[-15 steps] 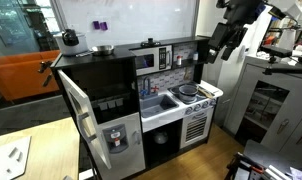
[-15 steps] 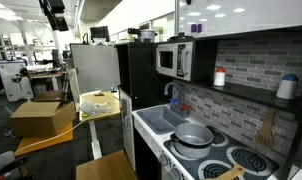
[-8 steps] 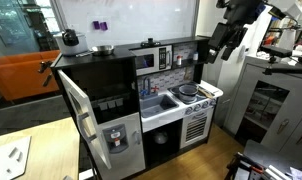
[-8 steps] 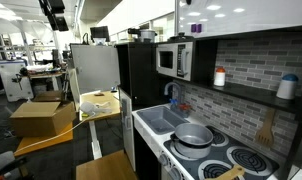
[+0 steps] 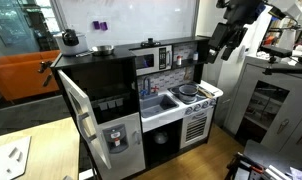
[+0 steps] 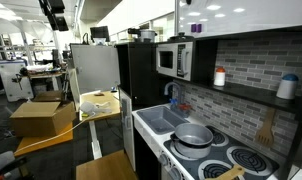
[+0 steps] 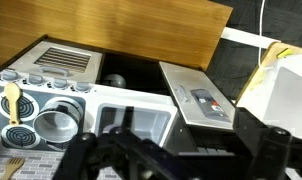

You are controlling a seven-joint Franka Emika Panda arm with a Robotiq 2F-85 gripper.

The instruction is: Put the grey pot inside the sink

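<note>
Wrist view shows the grey pot [image 7: 56, 122] on the stove [image 7: 19, 130], well below the pincer [image 7: 176, 160], jaws apart.

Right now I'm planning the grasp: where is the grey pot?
In an exterior view the grey pot sits on the stove, on the burner nearest the sink, just beside its basin.

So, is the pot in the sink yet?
Out. The pot sits upright on the stove, beside the sink, not in it.
</note>
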